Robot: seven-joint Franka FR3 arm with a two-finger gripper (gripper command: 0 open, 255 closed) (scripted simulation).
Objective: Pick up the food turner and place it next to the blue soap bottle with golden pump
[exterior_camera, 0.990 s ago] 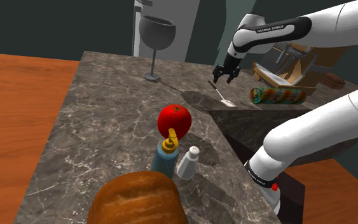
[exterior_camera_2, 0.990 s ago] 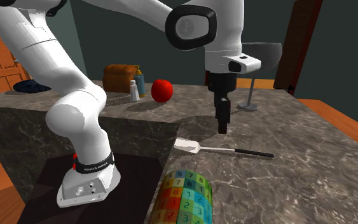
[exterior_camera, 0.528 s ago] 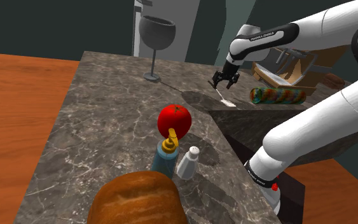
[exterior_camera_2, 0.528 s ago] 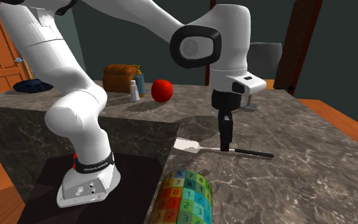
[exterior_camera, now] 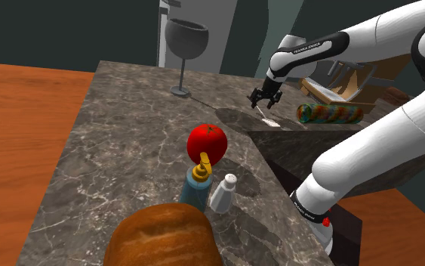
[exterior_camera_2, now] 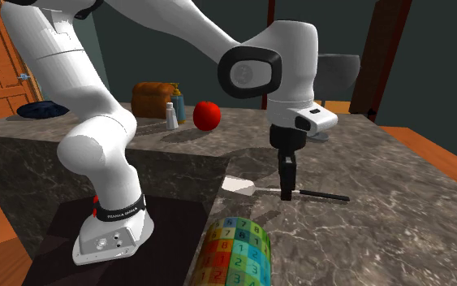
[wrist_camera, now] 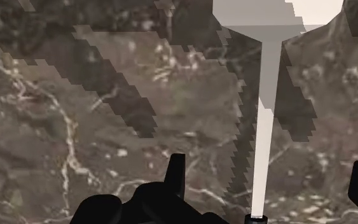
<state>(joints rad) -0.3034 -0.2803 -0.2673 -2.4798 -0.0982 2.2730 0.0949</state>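
1. The hand [exterior_camera_2: 286,192] is recorded lower than one second ago. It then hung clear above the counter [exterior_camera_2: 364,236]; its fingertips are now down at the level of the food turner [exterior_camera_2: 240,186].
2. Hand state: in the wrist view the fingers [wrist_camera: 176,175] are seen spread wide, with the turner's pale shaft [wrist_camera: 263,127] lying between them. No contact with either finger is seen, so nothing is held.
3. The food turner [exterior_camera: 271,121] lies flat on the counter [exterior_camera: 127,128] and is unmoved since the earlier frames. Its pale blade is toward the counter's edge and its dark handle points away.
4. The blue soap bottle [exterior_camera: 195,190] with its golden pump stands well apart from the turner. It is between the bread loaf [exterior_camera: 161,234] and the red fruit [exterior_camera: 207,141], with the white shaker [exterior_camera: 223,193] just beside it.
5. The wine glass [exterior_camera: 185,45] and the patterned roll [exterior_camera: 329,113] are noted in unchanged positions.
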